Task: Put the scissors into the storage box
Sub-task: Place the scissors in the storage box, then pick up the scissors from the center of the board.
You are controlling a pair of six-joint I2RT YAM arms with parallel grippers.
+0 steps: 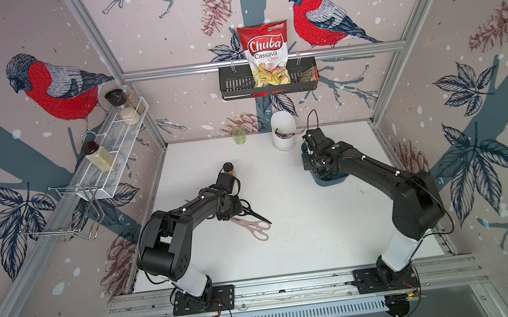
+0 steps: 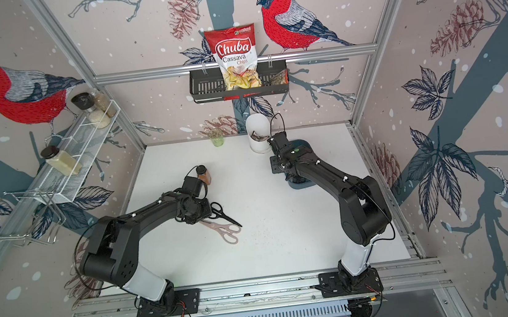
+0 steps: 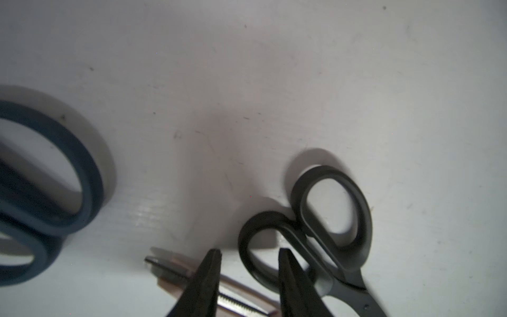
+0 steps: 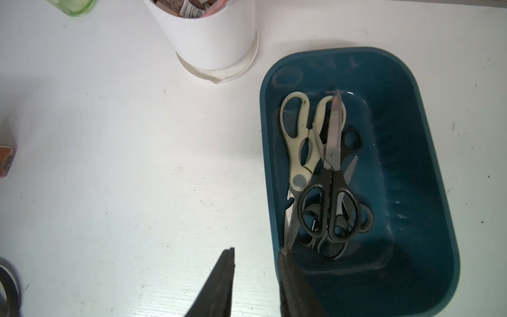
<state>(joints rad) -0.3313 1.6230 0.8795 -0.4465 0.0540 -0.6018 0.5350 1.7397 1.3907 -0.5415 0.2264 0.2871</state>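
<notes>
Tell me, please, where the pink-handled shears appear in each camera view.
In both top views: pink-handled shears lie left of centre on the white table.
Left wrist: only their steel blades, under the left gripper.
Right wrist: not in it.
Landmark where they show: black-handled scissors beside them.

The only wording that reads clearly is on the red-and-white snack bag standing in the black wire basket on the back wall, seen in both top views. It says "Chuba" in large white script on red, with "Cassava" in dark letters and "Chips" in red beneath it on the white band. A small green logo at the bag's top edge is too small to read, and the print on the packets in the white holder is too blurred.
</notes>
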